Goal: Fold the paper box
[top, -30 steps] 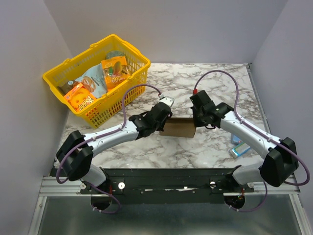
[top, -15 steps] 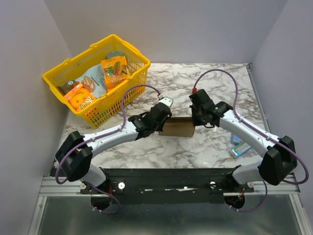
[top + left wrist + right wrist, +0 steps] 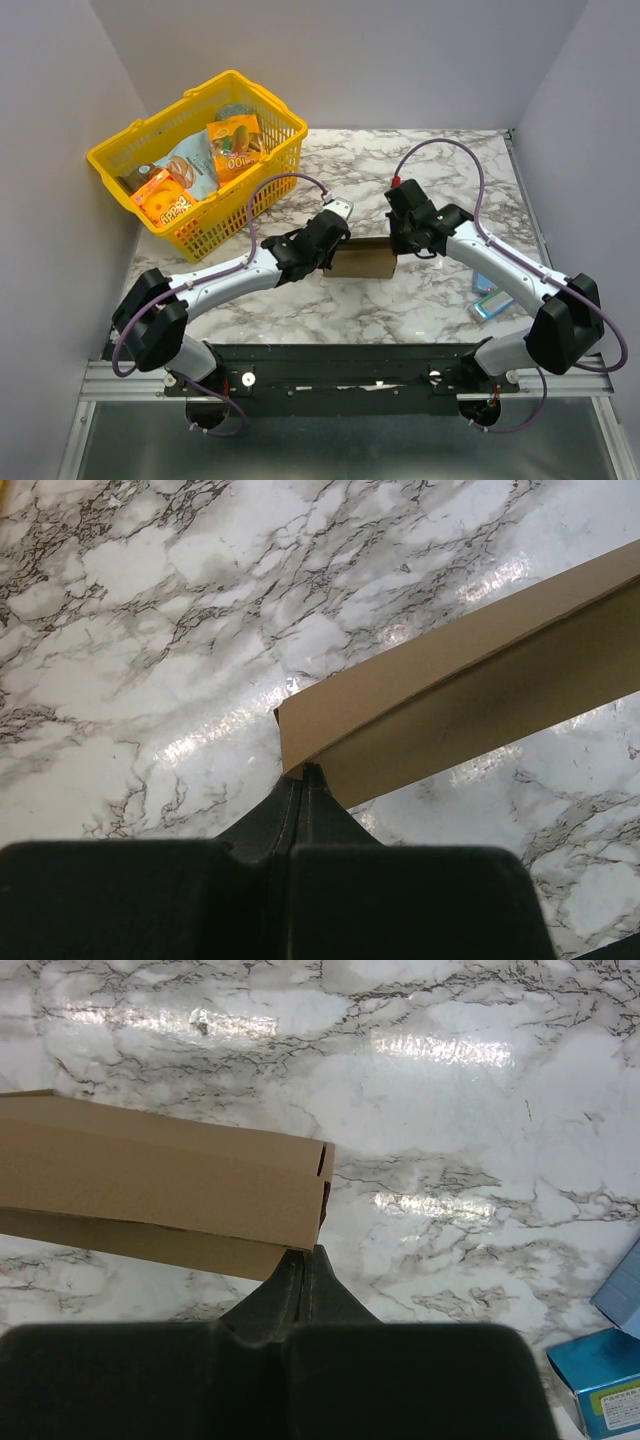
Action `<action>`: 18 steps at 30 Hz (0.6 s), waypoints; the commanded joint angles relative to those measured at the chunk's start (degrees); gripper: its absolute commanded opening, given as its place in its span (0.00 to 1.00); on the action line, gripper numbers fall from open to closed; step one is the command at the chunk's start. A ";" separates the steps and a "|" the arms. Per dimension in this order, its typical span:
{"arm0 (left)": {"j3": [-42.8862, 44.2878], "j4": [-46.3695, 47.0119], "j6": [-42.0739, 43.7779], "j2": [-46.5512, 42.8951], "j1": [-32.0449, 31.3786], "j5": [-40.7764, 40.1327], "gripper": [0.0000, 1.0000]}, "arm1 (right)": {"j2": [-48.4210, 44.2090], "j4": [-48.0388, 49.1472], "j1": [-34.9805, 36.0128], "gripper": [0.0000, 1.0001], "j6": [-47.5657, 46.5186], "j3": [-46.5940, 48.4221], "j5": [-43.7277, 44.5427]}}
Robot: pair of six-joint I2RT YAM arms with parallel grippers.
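Item 1, paper box: one, plain brown, unprinted, no writing; it is being held up off the marble surface by the two end effectors near the front middle, lengthwise between the two arms. Slits are being shown at its right end in the right wrist view.

Item 2, left end effector: one, clenched, fingers being pressed together with no gap. In the left wrist view its tip is being met by the lower left corner of the box. The card is being pinched there.

Item 3, right end effector: one, clenched likewise. Its tip is being touched by the bottom right corner of the box, with the box lying up and to the left of it.

Item 4, yellow basket: one, being shown at the far left of the surface, well apart from the box.

Item 5, snack packs: at least three are being counted in the basket, namely two orange and one pale blue bag. White lettering is being shown on the orange ones, too small to read.

Item 6, blue packets: two, at the right, near the right arm; one is being shown with a green and white label, unreadable, the other is being cut off by the frame edge
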 commanded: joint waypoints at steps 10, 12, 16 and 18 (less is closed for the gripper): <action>-1.41 2.48 -0.69 0.44 -3.12 6.17 0.00 | 2.22 7.04 1.25 0.01 2.38 4.97 -10.03; -1.41 2.48 -0.51 0.53 -3.21 6.08 0.00 | 2.48 7.12 1.25 0.01 2.46 4.88 -10.29; -1.41 2.57 -0.42 0.52 -3.30 5.90 0.00 | 2.75 7.04 1.25 0.01 2.55 4.79 -10.73; -1.33 2.48 -0.51 0.53 -3.30 5.90 0.00 | 2.83 7.30 1.25 0.01 2.55 4.79 -10.73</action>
